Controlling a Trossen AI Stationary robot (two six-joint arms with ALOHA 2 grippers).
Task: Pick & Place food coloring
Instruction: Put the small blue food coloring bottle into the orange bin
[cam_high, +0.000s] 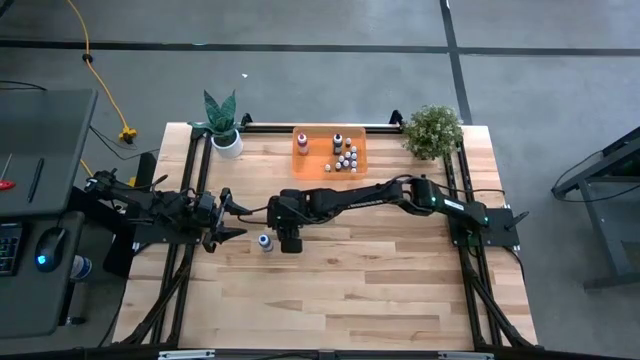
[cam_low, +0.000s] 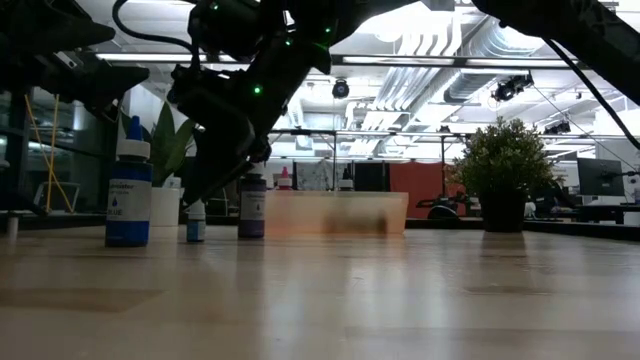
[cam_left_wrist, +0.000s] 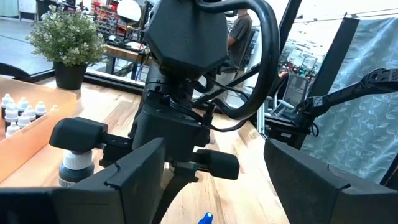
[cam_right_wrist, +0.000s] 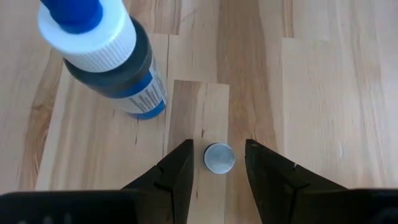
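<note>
A tiny food coloring bottle stands upright on the wooden table. The right wrist view shows only its round grey cap; the low view shows its small pale body. My right gripper slants down over it, open, one finger on either side of the cap with a gap on both sides. A larger blue food coloring bottle with a white ribbed cap stands just beside it. My left gripper waits level at the table's left, open, with nothing between its fingers.
An orange tray holding several small bottles sits at the far middle of the table. A dark bottle with a pale cap stands near the tray's left end. Potted plants stand at the far left and far right.
</note>
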